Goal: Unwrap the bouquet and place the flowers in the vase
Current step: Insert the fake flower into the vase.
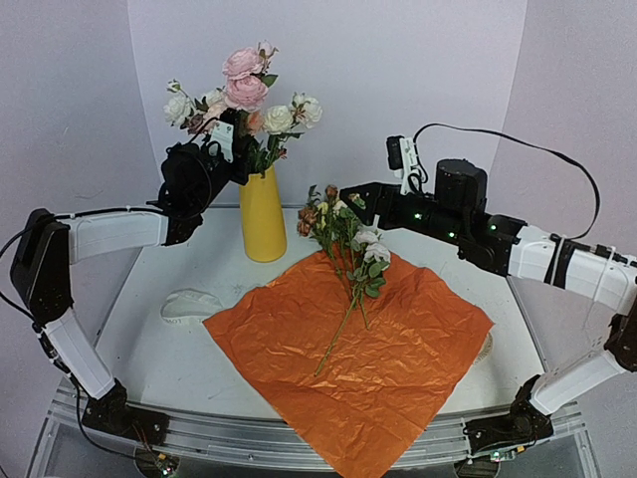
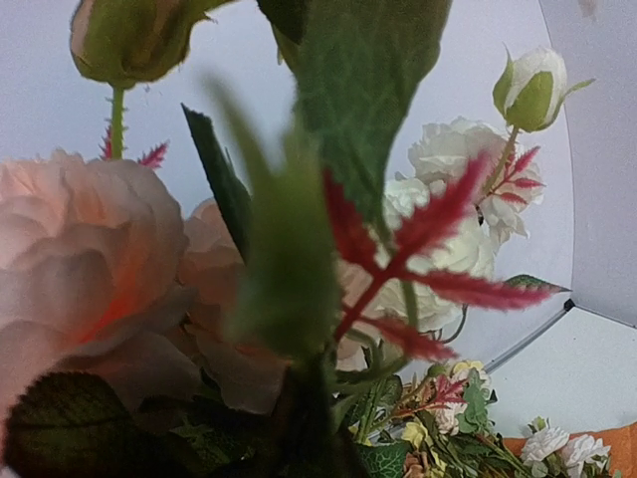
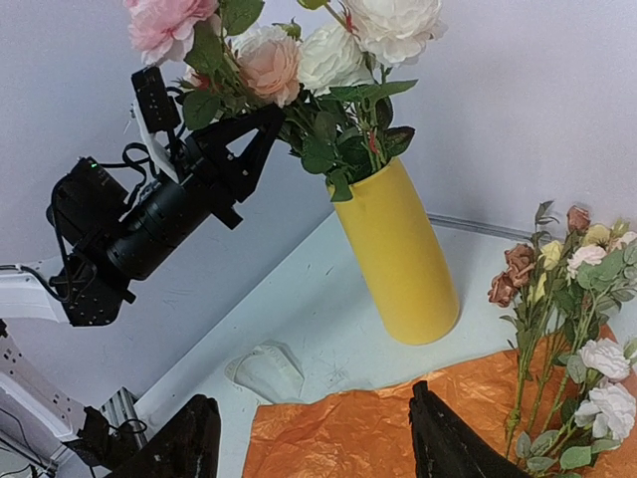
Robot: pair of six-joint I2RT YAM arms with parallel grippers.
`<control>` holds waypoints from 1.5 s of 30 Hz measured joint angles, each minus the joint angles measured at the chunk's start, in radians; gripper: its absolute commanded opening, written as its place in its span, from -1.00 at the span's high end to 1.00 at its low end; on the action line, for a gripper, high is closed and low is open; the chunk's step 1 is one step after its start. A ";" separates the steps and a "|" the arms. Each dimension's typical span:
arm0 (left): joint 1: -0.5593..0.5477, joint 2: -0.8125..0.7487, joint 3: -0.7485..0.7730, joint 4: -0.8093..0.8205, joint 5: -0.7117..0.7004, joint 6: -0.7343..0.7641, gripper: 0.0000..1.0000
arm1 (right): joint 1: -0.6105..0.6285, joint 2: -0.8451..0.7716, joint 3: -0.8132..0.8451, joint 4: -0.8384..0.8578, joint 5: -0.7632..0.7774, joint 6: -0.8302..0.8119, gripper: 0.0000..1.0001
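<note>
The flowers (image 1: pixel 350 261) are lying loose across the spread-open, crinkled orange paper (image 1: pixel 398 349), blooms pointing to 12 o'clock and thin green stems trailing toward 6. The yellow vase (image 1: pixel 263 221) is standing upright just beyond the paper's 11 o'clock edge.

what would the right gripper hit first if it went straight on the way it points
Most likely the orange paper ahead of the right gripper, which seems tilted down at it. The vase stands farther along that line; depth is unclear, so a flatter path could reach its base.
</note>
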 measured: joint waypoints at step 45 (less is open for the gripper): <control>0.006 0.049 -0.072 -0.059 -0.027 -0.138 -0.01 | 0.000 -0.013 -0.018 0.000 0.000 0.000 -0.33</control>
